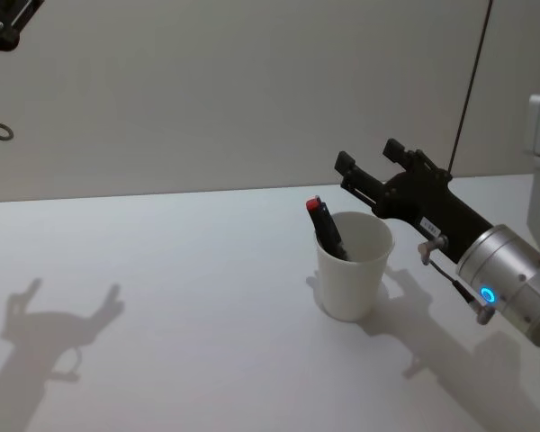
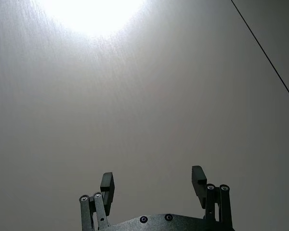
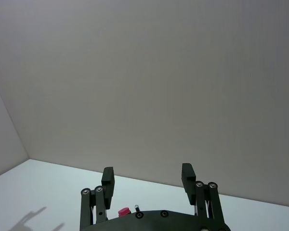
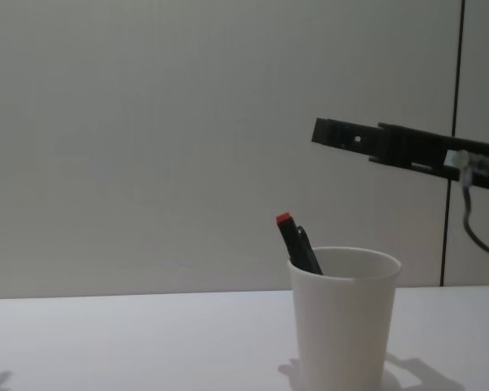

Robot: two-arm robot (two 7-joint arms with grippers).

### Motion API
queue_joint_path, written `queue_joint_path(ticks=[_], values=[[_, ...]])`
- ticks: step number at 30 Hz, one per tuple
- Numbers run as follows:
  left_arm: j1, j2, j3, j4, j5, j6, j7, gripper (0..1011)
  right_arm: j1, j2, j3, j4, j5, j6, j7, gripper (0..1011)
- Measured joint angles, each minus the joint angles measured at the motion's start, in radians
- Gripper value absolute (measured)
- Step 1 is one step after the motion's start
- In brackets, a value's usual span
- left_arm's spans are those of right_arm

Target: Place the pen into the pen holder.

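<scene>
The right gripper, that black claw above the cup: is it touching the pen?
Apart. In the chest view the right gripper hangs open well above the pen, with bare wall between them; the pen leans inside the pen holder.

Lighting even and fairly bright, soft white. Shadows on the table fall toward the near edge and right: a clear gripper-shaped shadow near the front left corner, softer ones beside the paper cup and under the right gripper. Left wrist view has a blown-out glare patch on the wall, fading to grey around it. Focus is sharp on the cup and the pen in chest view. No visible edge distortion.
</scene>
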Motion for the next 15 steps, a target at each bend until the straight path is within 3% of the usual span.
queue_joint_path(ticks=[7, 15], values=[[0.0, 0.0, 0.0, 0.0, 0.0, 0.0, 0.0, 1001, 0.001, 0.01, 0.013, -0.024, 0.005, -0.008, -0.002, 1000], [0.0, 0.0, 0.0, 0.0, 0.0, 0.0, 0.0, 1001, -0.017, 0.071, 0.06, -0.094, 0.026, -0.037, -0.049, 1002]])
